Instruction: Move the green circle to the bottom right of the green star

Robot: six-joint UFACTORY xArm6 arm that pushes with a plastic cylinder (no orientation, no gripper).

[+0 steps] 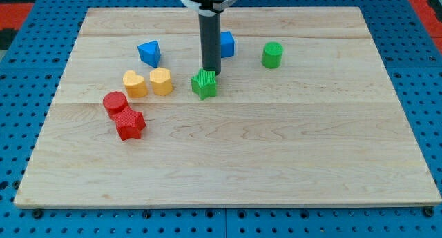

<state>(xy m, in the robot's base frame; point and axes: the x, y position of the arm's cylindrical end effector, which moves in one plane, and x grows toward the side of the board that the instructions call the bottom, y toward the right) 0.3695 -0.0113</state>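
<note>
My tip [210,73], a bare rod with no claw, touches green star [204,84]; risk: sweeping toward green circle [272,55] displaces star.

1. The way between green circle [272,55] and green star [204,84] is bare board [276,162].
2. The star's upper side is blocked by my tip [210,74], with the blue cube [226,44] just behind.
3. Open board is found below and right of the star.
</note>
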